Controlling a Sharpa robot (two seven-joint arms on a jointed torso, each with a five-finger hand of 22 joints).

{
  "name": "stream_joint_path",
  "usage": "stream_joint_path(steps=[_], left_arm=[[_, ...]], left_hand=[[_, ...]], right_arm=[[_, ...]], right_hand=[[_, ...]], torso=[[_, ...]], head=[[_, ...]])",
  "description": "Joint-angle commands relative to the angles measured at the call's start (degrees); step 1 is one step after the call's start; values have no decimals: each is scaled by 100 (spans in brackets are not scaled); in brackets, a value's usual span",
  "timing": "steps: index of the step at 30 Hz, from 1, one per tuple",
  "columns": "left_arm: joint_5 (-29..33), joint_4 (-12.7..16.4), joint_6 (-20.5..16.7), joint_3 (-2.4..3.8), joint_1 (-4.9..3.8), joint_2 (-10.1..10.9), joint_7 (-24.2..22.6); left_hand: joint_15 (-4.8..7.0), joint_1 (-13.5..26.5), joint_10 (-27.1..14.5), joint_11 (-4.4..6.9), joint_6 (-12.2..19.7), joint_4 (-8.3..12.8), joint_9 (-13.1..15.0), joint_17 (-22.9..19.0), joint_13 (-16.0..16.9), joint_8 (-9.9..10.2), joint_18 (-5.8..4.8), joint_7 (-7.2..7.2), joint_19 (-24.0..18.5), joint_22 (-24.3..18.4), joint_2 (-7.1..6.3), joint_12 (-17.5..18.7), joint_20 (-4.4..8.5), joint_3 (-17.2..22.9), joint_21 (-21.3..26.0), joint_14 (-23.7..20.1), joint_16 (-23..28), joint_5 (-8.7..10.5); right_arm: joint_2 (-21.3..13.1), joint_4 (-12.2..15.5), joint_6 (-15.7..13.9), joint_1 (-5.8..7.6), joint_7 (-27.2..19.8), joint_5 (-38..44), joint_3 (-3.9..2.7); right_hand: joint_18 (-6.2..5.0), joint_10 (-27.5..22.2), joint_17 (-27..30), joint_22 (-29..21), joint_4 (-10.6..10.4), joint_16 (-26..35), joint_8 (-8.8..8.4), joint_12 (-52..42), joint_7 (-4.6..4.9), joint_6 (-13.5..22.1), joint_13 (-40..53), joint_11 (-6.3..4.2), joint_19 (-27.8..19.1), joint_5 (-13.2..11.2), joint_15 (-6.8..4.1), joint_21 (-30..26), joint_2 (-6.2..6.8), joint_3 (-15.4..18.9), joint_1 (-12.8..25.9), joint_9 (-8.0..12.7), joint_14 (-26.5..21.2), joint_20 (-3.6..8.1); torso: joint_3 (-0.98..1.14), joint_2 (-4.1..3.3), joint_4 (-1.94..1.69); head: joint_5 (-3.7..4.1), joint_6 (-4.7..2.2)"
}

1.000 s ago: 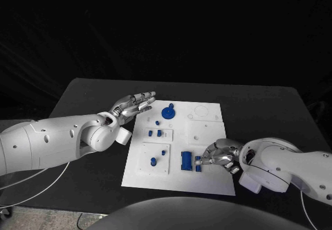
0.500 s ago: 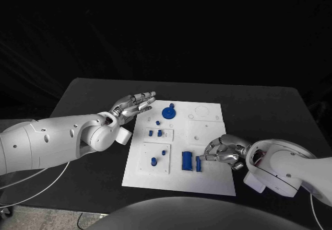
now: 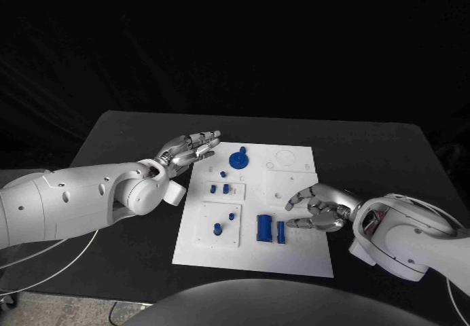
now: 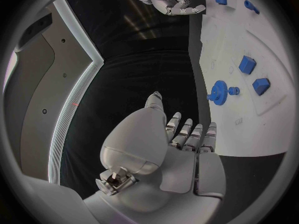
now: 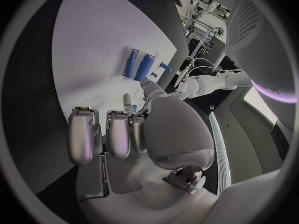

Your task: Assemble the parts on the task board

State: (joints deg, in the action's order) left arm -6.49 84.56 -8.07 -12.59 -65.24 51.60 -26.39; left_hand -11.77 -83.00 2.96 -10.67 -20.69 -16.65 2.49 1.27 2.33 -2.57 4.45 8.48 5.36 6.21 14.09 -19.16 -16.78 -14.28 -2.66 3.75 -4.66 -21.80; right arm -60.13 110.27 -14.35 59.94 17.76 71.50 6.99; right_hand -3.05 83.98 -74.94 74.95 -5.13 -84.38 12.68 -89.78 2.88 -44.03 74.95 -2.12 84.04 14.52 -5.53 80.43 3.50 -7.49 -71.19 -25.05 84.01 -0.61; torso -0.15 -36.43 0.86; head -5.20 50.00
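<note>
The right hand [image 3: 318,209] hovers over the board [image 3: 294,178], fingers [image 3: 297,200] spread and empty. Two long blue parts [image 3: 270,229] lie just beside its fingertips. The left hand [image 3: 189,147] is flat, empty, beside the gear [image 3: 238,160].

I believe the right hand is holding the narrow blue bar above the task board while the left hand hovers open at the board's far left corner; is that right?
Not quite: in the head view the right hand holds nothing; the narrow blue bar lies on the task board beside the wider blue block. The left hand does hover open at the far left corner.
</note>
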Motion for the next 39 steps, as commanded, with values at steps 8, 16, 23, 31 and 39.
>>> stream_joint_path(steps=[8, 16, 23, 31, 39], left_arm=[[-27, -1, 92, 4, 10, -17, -60], [-27, -4, 102, 4, 12, -22, -53], [-27, -2, 102, 4, 13, -19, -43], [-27, -12, 113, 4, 13, -35, -38], [-27, -17, 114, 4, 14, -37, -36]], left_hand=[[14, -63, 56, -14, -57, 12, 7, 10, 11, -34, -48, 64, 44, 13, 17, -52, -11, -4, -40, 23, -40, -26], [14, -67, 68, -24, -64, 12, 8, 10, 13, -36, -48, 63, 48, 14, 17, -74, -11, -5, -42, 24, -43, -27], [13, -72, 81, -35, -72, 14, 8, 10, 16, -38, -48, 61, 48, 11, 17, -97, -11, -5, -42, 26, -47, -31], [13, -75, 85, -39, -72, 15, 8, 10, 16, -38, -48, 61, 48, 10, 17, -101, -11, -4, -42, 25, -47, -34], [13, -75, 85, -39, -72, 15, 8, 10, 16, -38, -48, 61, 48, 10, 17, -101, -11, -4, -42, 25, -47, -34]], right_arm=[[44, -66, 486, -56, -278, 706, 4], [101, -84, 546, -72, -279, 716, 4], [134, -88, 611, -90, -242, 717, 5], [171, -126, 774, -120, -94, 711, 9], [204, -147, 826, -136, -47, 703, 11]], right_hand=[[78, 602, -212, 1207, 80, -20, -247, -22, -59, -19, 1505, -76, 302, -3, -73, 30, 10, -19, -139, 291, 374, 46], [82, 602, -239, 1212, 67, -30, -258, -22, -61, -299, 1505, -80, 304, 2, -80, 48, -24, -16, -135, 429, 379, 55], [83, 602, -257, 1214, 60, -38, -246, -22, -68, -518, 1505, -86, 305, 15, -84, 57, -47, -23, -141, 502, 382, 60], [79, 602, -241, 1209, 52, -31, -251, -22, -65, -557, 1505, -87, 299, 34, -85, 41, -62, -27, -136, 521, 379, 61], [78, 602, -230, 1207, 26, -25, -289, -22, -61, -549, 1505, -83, 296, 30, -82, 35, -70, -18, -104, 560, 377, 61]], torso=[[-1, -6, -3], [-2, -5, -6], [-4, -3, -3], [-4, 1, -3], [-3, -2, -6]], head=[[21, 0], [19, 0], [28, 0], [31, 0], [32, 0]])
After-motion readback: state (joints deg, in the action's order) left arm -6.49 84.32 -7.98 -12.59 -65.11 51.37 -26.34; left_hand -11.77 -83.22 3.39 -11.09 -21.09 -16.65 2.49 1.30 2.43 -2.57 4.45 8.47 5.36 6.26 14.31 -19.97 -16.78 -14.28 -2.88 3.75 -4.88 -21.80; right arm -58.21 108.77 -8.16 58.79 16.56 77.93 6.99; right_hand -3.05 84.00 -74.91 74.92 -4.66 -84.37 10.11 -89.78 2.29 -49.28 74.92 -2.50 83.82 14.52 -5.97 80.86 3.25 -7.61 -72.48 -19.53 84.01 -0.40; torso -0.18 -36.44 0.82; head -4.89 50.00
